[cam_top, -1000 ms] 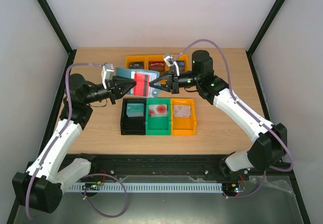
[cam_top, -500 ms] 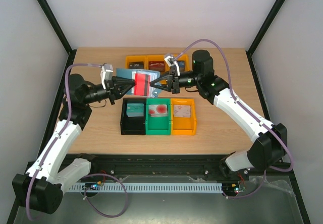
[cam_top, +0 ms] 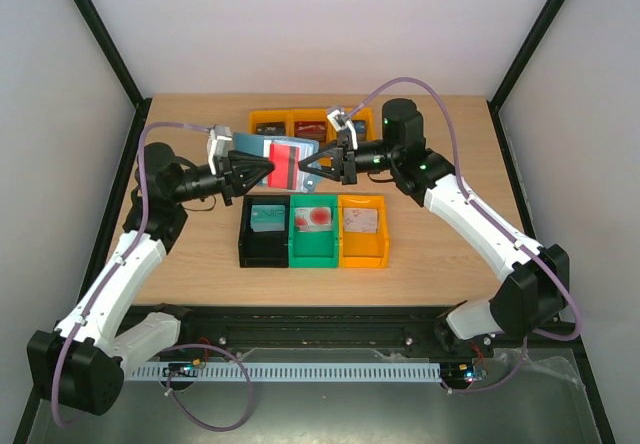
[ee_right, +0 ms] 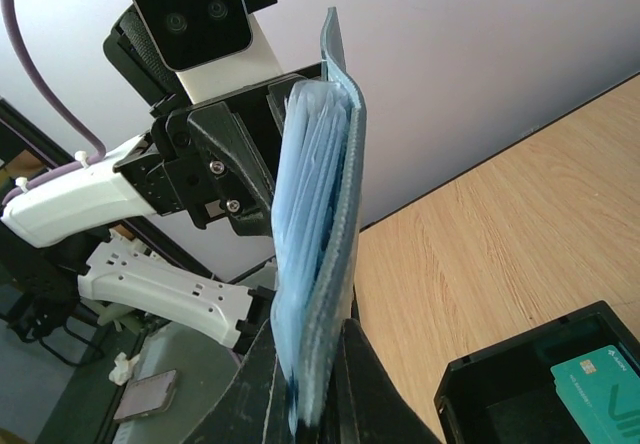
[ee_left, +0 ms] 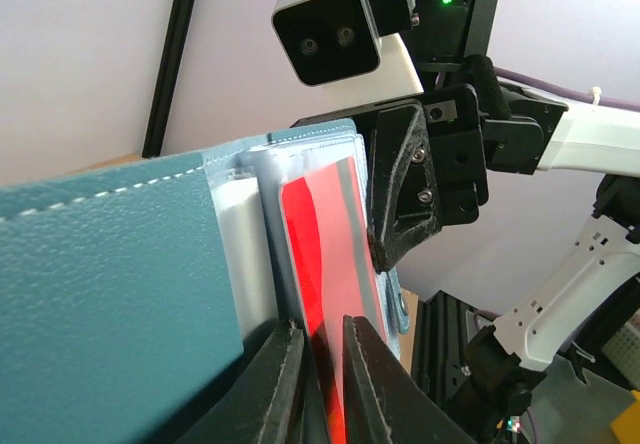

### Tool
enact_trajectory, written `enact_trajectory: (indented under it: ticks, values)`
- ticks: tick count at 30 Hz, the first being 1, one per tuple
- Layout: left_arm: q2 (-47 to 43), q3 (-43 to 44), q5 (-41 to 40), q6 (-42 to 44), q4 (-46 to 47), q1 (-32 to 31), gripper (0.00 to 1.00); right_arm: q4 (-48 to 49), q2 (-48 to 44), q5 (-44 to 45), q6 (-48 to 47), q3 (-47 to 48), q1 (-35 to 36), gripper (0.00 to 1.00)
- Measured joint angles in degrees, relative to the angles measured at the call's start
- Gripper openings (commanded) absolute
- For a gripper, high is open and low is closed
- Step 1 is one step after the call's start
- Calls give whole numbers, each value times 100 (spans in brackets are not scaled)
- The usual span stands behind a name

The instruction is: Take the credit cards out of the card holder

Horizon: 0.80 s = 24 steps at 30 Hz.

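The card holder [cam_top: 312, 153] is a slate-blue wallet held open in the air above the bins. My right gripper [cam_top: 312, 169] is shut on its right edge; in the right wrist view the wallet [ee_right: 322, 214] stands edge-on between my right gripper's [ee_right: 305, 404] jaws. A red credit card [cam_top: 283, 164] sticks out of a wallet slot. My left gripper [cam_top: 264, 172] is closing on it. In the left wrist view the red card [ee_left: 328, 254] runs between my left gripper's [ee_left: 322, 384] jaws, beside the wallet's outer face [ee_left: 100, 274].
A black bin [cam_top: 264, 236], a green bin [cam_top: 315, 239] and an orange bin [cam_top: 362, 239] stand in a row below the grippers, each holding a card. More orange bins [cam_top: 268, 120] with dark items stand at the back. Black frame posts edge the table.
My left arm has shifted a little to the right, toward the wallet. The red card, the wallet and my right arm have hardly moved.
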Motion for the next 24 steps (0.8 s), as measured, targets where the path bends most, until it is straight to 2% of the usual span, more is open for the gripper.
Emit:
enact_trajectory:
  ticks: [3,24]
  values:
    - [9,2,37,9,4,-26,2,0,0,-7,-2,0,-2,2]
    - [-15,2,210,-7,-37,278,2,-457,-4,-17,-501,0,-304,1]
